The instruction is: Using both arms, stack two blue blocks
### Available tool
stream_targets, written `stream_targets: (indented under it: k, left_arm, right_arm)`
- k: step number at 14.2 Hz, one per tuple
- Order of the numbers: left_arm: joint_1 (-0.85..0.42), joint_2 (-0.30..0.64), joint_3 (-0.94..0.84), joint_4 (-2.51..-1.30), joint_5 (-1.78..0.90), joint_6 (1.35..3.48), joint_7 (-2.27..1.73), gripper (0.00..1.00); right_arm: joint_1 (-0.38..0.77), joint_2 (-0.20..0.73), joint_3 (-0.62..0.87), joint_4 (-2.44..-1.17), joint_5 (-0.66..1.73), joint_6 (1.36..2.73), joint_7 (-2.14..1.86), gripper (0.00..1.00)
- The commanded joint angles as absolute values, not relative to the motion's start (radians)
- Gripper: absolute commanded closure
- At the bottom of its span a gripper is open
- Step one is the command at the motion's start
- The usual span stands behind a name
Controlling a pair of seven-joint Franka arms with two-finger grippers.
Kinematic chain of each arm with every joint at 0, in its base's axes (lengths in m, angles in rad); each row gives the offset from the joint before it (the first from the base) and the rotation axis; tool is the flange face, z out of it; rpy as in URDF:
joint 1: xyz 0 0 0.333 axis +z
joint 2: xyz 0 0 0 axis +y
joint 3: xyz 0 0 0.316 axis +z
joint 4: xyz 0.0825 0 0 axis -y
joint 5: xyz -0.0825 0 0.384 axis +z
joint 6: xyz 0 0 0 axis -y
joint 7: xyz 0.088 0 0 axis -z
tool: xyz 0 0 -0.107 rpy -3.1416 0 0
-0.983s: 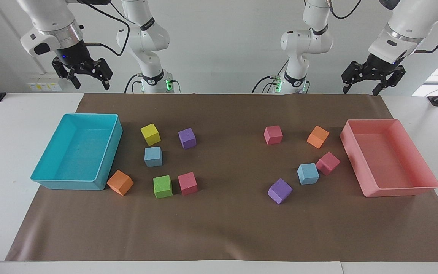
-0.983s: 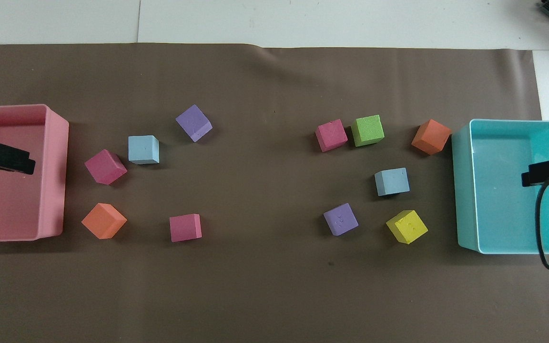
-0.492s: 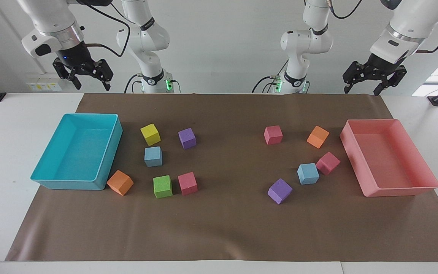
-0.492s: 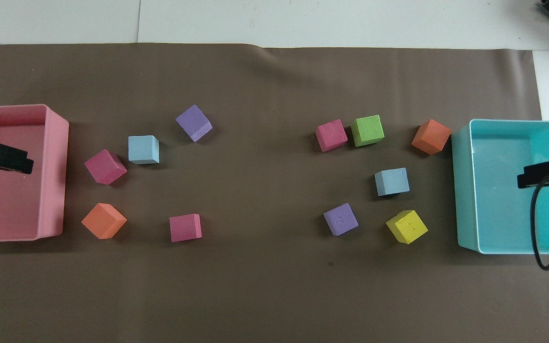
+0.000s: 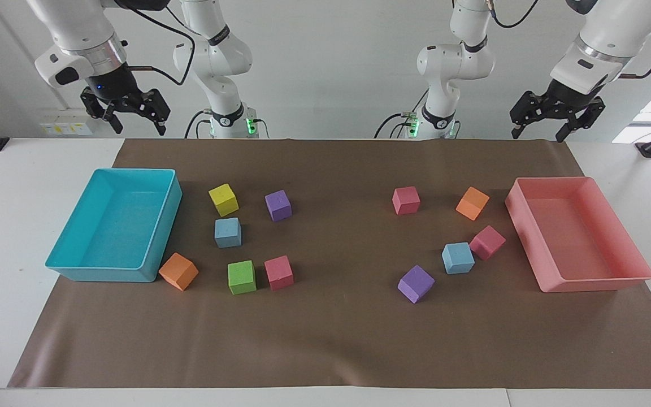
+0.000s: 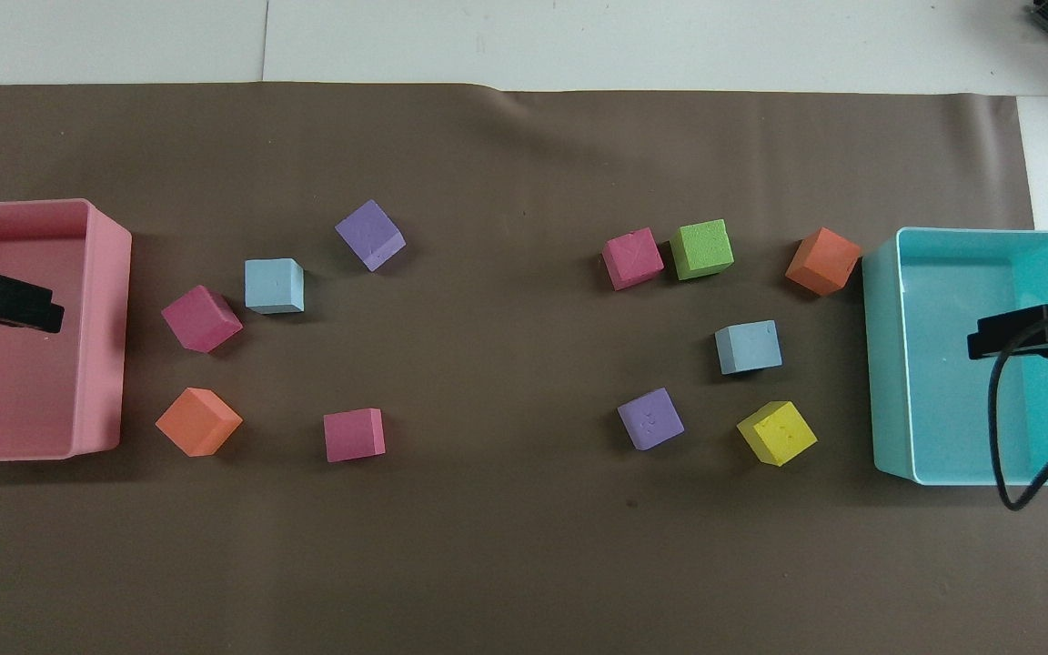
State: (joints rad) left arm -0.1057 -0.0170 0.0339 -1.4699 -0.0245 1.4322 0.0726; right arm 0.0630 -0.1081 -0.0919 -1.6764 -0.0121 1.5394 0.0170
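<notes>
Black fingers spread and empty, the left gripper [image 5: 556, 123] hangs high over the robots' edge of the brown mat [image 5: 337, 339], and the right gripper [image 5: 131, 117] hangs likewise with its fingers apart, holding nothing. In the overhead view each shows only a tip, the left over the pink tray [image 6: 110, 273], the right over the turquoise tray [image 6: 883, 364]. Both blue blocks are pale sky-blue foam cubes with matte faces, sitting flat on the mat, unstacked and well apart. One blue block [image 5: 458, 258] lies near the pink tray, close to a pink cube [image 5: 487, 242]. The other blue block [image 5: 228, 232] lies near the turquoise tray, just beside a yellow cube [image 5: 224, 199]
</notes>
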Motion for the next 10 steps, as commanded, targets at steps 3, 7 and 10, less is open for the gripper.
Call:
stream_targets:
  k: [3, 7, 10]
  left_arm:
    - [-0.095, -0.035, 0.026, -1.482, -0.017, 1.42, 0.061, 0.0]
    - [-0.095, -0.035, 0.026, -1.482, -0.021, 1.427, 0.058, 0.0]
    - [-0.109, -0.035, 0.025, -1.483, -0.025, 1.424, 0.057, 0.0]
  right_arm:
    - [0.097, -0.114, -0.086, -1.749, -0.008, 1.609, 0.018, 0.0]
    - [0.124, -0.069, -0.084, -1.789, 0.0, 1.695, -0.087, 0.0]
    - [0.133, -0.049, -0.084, -1.825, 0.002, 1.764, -0.092, 0.0]
